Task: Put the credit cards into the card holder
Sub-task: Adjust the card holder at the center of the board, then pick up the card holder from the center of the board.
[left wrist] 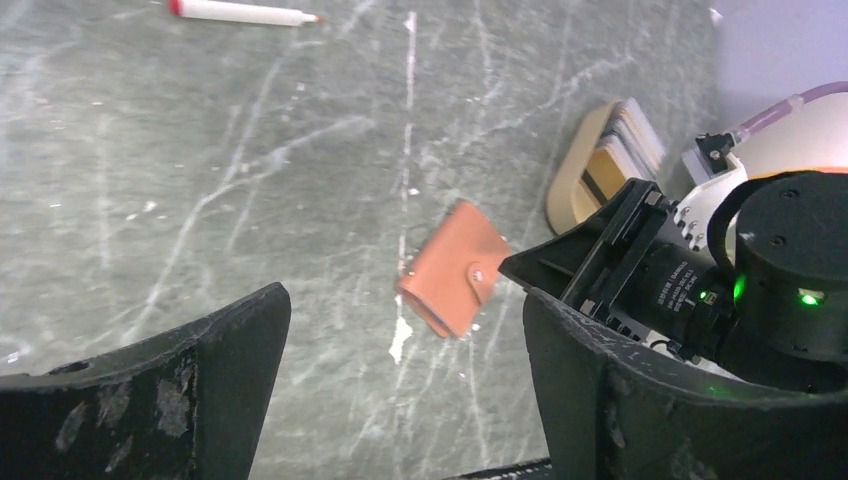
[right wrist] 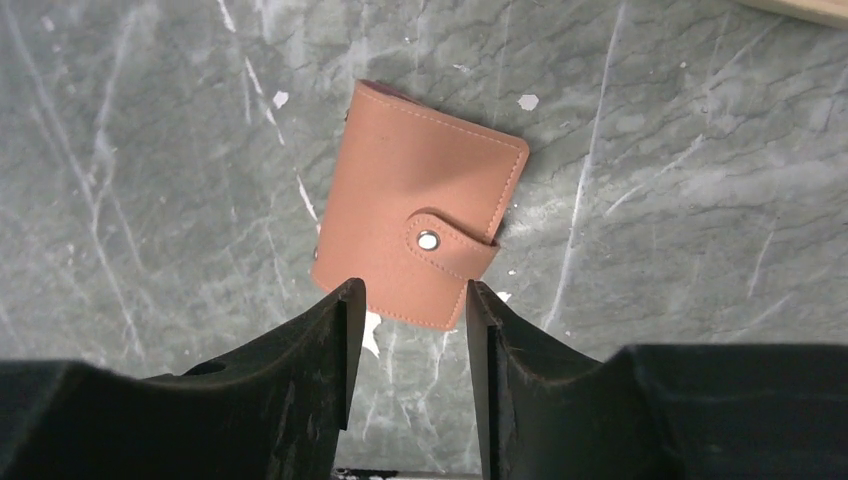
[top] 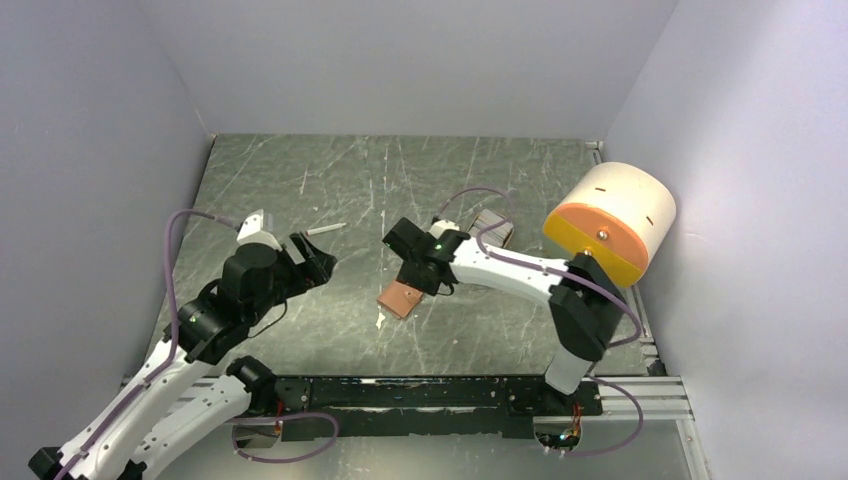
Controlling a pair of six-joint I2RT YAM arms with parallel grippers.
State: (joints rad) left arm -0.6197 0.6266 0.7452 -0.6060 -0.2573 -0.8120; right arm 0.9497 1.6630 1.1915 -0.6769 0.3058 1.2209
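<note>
hovering spread wide, left gripper (left wrist: 405,325); right gripper (right wrist: 412,295) half-closed at card holder (right wrist: 420,180) edge, not pinching it.

1. I work in a robot lab test cell: plain pale walls (top: 400,60) box me in left, right and far.
2. I am bolted to an aluminium rail (top: 660,395) at the near edge of a scuffed, marble-patterned table (top: 400,170).
3. Purple cables (top: 172,260) loop exposed.
</note>
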